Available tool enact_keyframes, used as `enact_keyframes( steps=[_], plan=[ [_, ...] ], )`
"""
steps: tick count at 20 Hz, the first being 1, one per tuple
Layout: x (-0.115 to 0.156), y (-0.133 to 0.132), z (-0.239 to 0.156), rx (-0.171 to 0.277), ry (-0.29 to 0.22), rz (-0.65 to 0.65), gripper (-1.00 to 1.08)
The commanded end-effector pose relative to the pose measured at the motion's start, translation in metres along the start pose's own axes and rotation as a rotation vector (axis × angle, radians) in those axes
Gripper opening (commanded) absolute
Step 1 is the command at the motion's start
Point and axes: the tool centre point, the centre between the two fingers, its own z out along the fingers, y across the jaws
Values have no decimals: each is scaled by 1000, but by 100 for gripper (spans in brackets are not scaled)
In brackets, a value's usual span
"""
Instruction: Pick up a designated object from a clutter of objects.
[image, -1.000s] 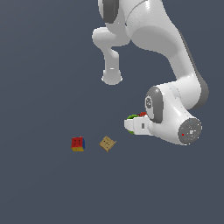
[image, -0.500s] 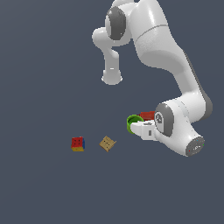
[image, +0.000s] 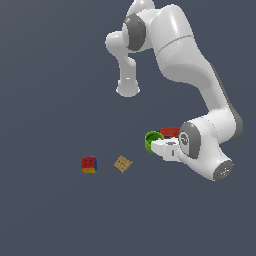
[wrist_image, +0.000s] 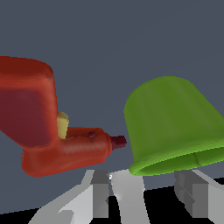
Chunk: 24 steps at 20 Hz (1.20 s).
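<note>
The designated object, a bright green cup (image: 151, 139) with a thick rim, lies on the grey floor at the exterior view's right. In the wrist view the green cup (wrist_image: 175, 124) fills one side, with its rim toward the fingers. A red toy drill (image: 169, 132) lies right beside it, and the wrist view shows the drill (wrist_image: 48, 131) with its bit pointing at the cup. My gripper (image: 157, 146) is low at the cup and open. In the wrist view the gripper (wrist_image: 146, 197) has its fingers (wrist_image: 101, 196) spread, with part of the cup's rim above the gap.
A multicoloured cube (image: 89, 164) and a flat tan block (image: 122, 164) lie apart from the cup, toward the exterior view's left. The arm's white wrist and elbow (image: 205, 150) crowd the space at the cup's right.
The arm has come down and swung toward the exterior view's right. The green cup, mostly hidden a second ago, now shows beside the hand. The cube and block have not moved.
</note>
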Motion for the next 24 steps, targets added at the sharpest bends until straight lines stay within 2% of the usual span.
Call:
enact_keyframes(
  steps=[1,18,19,24],
  plan=[
    [0,0,1,0,0,0,28],
    [0,0,30,-1,-2,1,28],
    [0,0,30,-1,-2,1,-100],
    [0,0,30,-1,-2,1,-100]
  ],
)
